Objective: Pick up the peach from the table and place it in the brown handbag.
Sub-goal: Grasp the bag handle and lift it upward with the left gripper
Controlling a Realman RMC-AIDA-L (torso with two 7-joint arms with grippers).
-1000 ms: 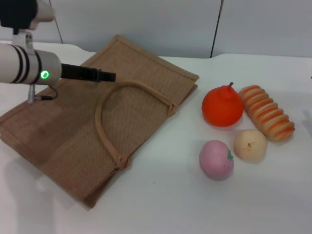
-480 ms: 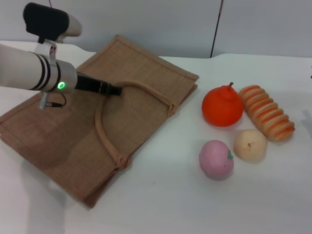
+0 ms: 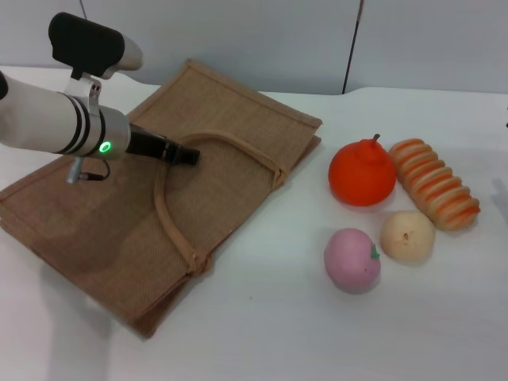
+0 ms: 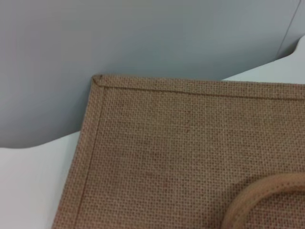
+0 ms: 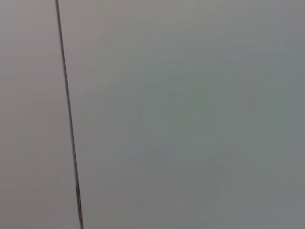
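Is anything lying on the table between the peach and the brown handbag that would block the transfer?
Nothing visible does. The peach sits on bare white table with open surface between it and the brown handbag. The orange fruit and beige fruit lie on the peach's far side. The left gripper is down on the handbag, at its handle.

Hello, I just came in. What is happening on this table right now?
The left gripper is down on the brown handbag, which lies flat on the white table, right at the top of its looped handle. The peach sits untouched on the table beside a beige fruit, an orange fruit and a striped bread-like item. The right arm is not in view.
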